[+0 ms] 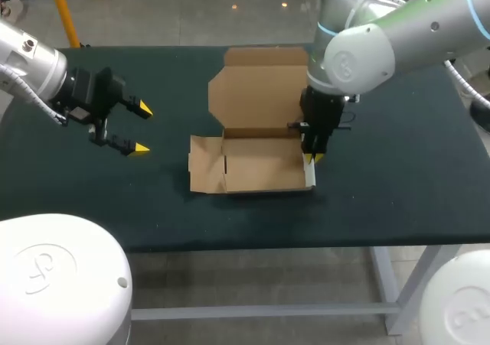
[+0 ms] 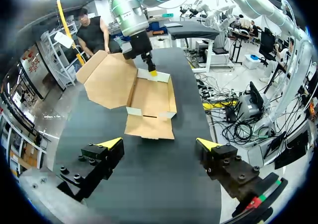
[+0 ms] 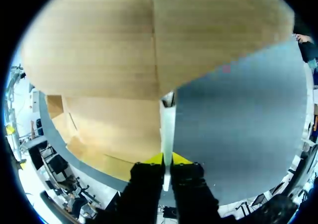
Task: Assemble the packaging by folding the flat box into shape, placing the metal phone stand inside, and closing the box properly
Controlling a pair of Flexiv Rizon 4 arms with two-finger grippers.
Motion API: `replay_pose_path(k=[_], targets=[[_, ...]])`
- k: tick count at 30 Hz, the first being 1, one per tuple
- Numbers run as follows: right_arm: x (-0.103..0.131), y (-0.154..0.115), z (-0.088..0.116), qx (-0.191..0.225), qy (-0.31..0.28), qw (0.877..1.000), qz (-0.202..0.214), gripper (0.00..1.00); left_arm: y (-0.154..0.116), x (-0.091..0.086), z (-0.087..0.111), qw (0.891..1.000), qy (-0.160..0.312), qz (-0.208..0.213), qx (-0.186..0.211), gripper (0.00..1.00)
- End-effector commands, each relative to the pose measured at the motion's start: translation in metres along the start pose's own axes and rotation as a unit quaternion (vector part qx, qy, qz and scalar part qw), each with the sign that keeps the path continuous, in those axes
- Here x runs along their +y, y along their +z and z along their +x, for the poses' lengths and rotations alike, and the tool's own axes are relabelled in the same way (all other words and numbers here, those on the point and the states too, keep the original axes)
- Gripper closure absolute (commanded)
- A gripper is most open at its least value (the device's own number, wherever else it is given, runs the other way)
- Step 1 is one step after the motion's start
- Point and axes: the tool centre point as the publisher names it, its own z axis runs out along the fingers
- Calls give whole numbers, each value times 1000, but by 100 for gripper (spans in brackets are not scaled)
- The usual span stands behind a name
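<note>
- Your right hand (image 1: 312, 158) was clamped on the box (image 1: 260, 165). It came down from above at the box's right side, and its arm entered from the right.
- In that hand's own wrist view, the two yellow tips (image 3: 155, 159) sat close together. The pale edge of the right wall (image 3: 168, 127) was pinched between them, one finger inside the box and one outside.
- Your left hand (image 1: 141, 129) had its fingers spread wide apart and held nothing. It hung over the bare counter (image 1: 398, 192), well to the left of the box, with its tips pointing toward the box.
- You had the box near the middle of the counter, open and only partly formed, with its brown base resting flat on the dark surface.
- Its lid (image 1: 256, 92) was swung open behind the base, toward the far edge. In the left wrist view it looked tilted up rather than lying flat.
- Its left flap (image 1: 205, 173) lay folded outward on the counter, on the side of the base facing your left hand.
- From the left wrist view, your right hand stood at the far end of the box, with the box between the two hands.
- Nothing could be made out inside the base except bare cardboard.
</note>
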Motion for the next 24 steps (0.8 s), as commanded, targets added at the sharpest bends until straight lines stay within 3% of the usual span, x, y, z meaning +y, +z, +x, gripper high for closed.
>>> replay_pose_path(k=[1, 7, 19, 24], targets=[[2, 0, 1, -2, 0, 1000, 6, 100, -1, 0, 0, 1000, 0, -2, 2, 0], [2, -1, 3, -5, 3, 1000, 11, 100, -1, 0, 0, 1000, 0, -2, 2, 0], [3, -13, 14, 6, 3, 995, 97, 100, -1, 0, 0, 1000, 0, -2, 2, 0], [3, -3, 17, 7, 5, 990, 138, 100, -1, 0, 0, 1000, 0, -2, 2, 0]])
